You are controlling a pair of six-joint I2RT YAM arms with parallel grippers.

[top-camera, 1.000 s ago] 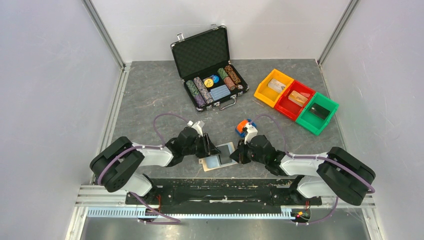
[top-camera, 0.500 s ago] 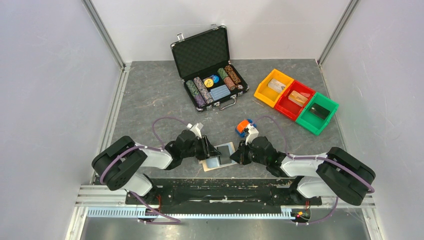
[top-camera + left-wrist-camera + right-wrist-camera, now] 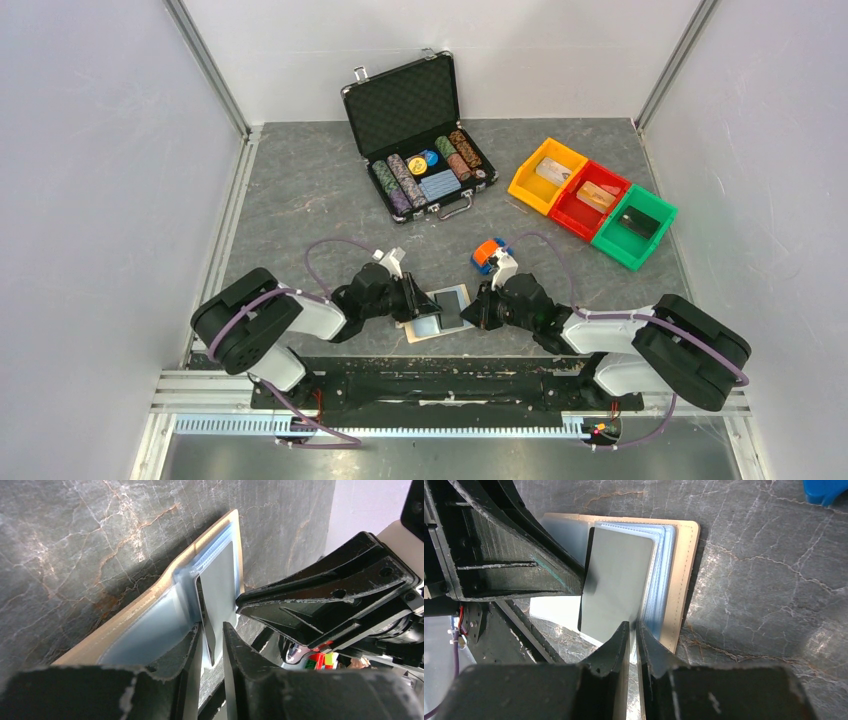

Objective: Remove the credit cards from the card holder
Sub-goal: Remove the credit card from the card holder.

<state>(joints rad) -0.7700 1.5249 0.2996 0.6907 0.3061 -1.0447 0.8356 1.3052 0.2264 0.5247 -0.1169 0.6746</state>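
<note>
1. At the near edge of the surface (image 3: 300, 200), between your two arms, the card holder (image 3: 687, 565) lies open and flat; its tan rim frames the pale blue inner faces, which are turned up.
2. On that holder, a grey-teal credit card (image 3: 616, 580) sits over the stack of clear sleeves; the left wrist view shows it edge-on, raised a little off the pale face beneath it.
3. Your left claw (image 3: 211, 626) reaches in from the holder's left side; its fingers are drawn in close on either side of the card and closing on the card's edge.
4. Your right claw (image 3: 633, 625) meets the holder from the opposite side; its fingers are pressed almost together, with a thin pale strip of the holder's sleeve caught in the slit, just beside the card's corner.
5. Just behind your right claw a small blue and orange object (image 3: 486, 254) rests on the surface, apart from the holder.
6. Well apart at the back, a black chip case (image 3: 415, 130) stands open with its lid raised and rows of chips inside; to its right a yellow bin (image 3: 530, 182), a red bin (image 3: 572, 222) and a green bin (image 3: 655, 212) sit touching in a slanted row, each holding a piece.
</note>
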